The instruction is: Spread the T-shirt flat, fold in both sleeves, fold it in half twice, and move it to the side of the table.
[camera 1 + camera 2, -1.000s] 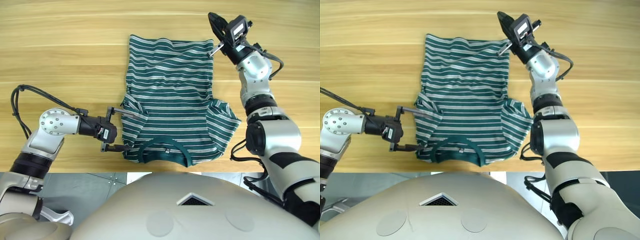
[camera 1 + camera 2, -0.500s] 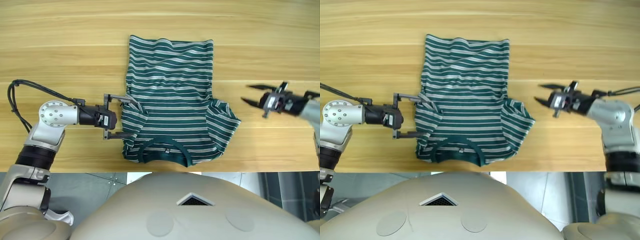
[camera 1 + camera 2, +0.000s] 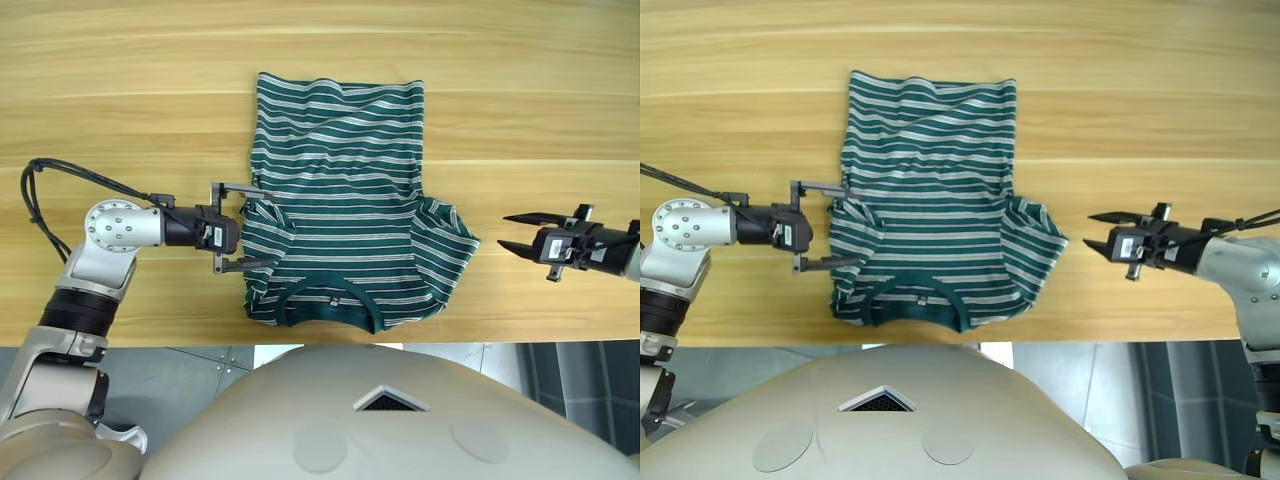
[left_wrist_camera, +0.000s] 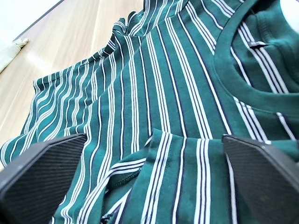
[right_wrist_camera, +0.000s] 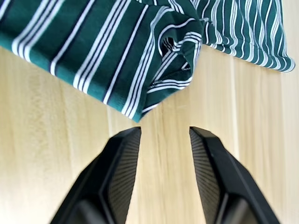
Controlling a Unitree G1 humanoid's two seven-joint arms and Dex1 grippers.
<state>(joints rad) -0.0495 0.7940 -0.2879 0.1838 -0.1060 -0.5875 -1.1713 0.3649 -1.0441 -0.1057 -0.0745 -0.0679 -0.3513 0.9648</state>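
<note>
**Q:** Head view, status?
**A:** I log the T-shirt (image 3: pixel 340 190) mid-table (image 3: pixel 120 90); long axis 12-to-6, hem at 12, collar at 6 towards me; left gripper (image 3: pixel 263 226) at its 9 o'clock, jaws wide, straddling the folded-in sleeve edge; right gripper (image 3: pixel 506 231) out at its 4 o'clock, jaws parted less, holding nothing, clear of the cloth.
**Q:** Left wrist view?
**A:** Pads (image 4: pixel 42 172) flank striped folds; nothing pinched; collar (image 4: pixel 223 70) beyond.
**Q:** Right wrist view?
**A:** Right sleeve (image 5: pixel 154 56) lies bunched just ahead of my fingers (image 5: pixel 117 177).
**Q:** Risk?
**A:** My judgement: a pinch there could catch a second layer; the pull would drag the shirt askew; closing the left could undo that fold.
</note>
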